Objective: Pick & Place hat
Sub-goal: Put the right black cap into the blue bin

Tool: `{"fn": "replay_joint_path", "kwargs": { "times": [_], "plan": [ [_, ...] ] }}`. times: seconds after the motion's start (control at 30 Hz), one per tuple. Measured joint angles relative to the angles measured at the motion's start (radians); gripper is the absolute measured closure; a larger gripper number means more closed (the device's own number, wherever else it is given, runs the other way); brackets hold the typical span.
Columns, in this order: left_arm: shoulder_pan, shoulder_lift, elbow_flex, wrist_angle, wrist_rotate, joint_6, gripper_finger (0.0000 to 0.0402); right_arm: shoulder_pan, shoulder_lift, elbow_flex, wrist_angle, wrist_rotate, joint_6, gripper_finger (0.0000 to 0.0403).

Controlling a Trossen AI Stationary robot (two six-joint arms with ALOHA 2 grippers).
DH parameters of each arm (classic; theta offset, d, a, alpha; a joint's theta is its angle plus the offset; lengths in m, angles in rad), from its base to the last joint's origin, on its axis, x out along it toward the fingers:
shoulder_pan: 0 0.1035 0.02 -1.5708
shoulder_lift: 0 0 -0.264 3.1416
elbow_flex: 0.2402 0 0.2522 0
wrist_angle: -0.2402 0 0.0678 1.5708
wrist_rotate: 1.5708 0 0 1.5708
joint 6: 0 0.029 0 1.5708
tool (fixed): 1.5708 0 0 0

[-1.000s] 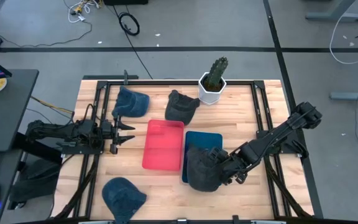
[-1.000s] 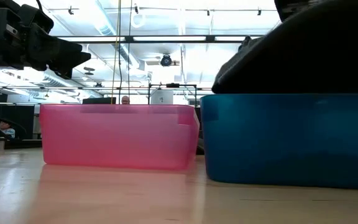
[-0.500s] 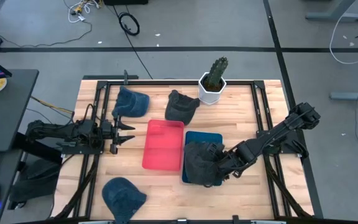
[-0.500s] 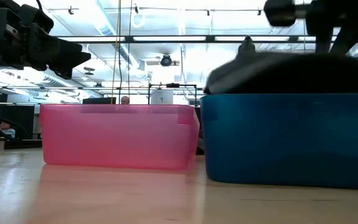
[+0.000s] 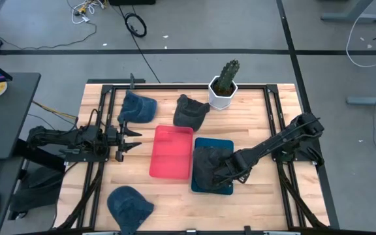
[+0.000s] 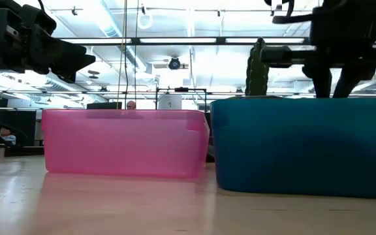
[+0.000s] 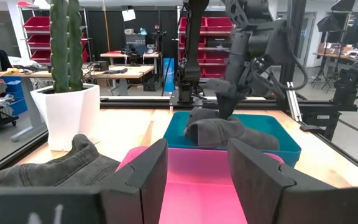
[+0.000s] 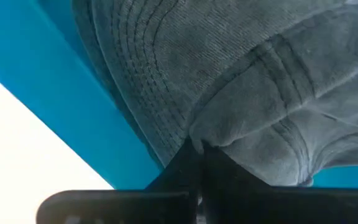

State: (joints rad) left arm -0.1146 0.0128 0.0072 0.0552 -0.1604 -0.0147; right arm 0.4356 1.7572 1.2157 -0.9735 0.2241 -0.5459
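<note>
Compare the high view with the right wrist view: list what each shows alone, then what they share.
Only the high view shows the pink bin, the cactus pot, three more hats on the table, and the left gripper waiting open beside the pink bin. Only the right wrist view shows the right gripper pinching a fold of the dark hat, with its stitching close up. Both show that hat lying in the blue bin.
</note>
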Motion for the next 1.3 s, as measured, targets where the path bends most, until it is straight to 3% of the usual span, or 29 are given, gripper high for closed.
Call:
{"fn": "replay_joint_path", "kwargs": {
  "times": [0.23, 0.8, 1.13, 1.3],
  "plan": [
    [0.0, 0.0, 0.0, 0.0, 0.0, 0.0, 0.0229, -0.001, 0.012, 0.0, 0.001, -0.03, 0.04, 0.0398],
    [0.0, 0.0, 0.0, 0.0, 0.0, 0.0, 0.0229, -0.001, -0.034, -0.001, 0.011, -0.039, 0.13, 0.0304],
    [0.0, 0.0, 0.0, 0.0, 0.0, 0.0, 0.0229, -0.001, -0.126, 0.0, 0.024, -0.032, 0.287, 0.0242],
    [0.0, 0.0, 0.0, 0.0, 0.0, 0.0, 0.0229, -0.001, -0.167, 0.0, 0.119, -0.031, 0.391, 0.0228]
  ]
}}
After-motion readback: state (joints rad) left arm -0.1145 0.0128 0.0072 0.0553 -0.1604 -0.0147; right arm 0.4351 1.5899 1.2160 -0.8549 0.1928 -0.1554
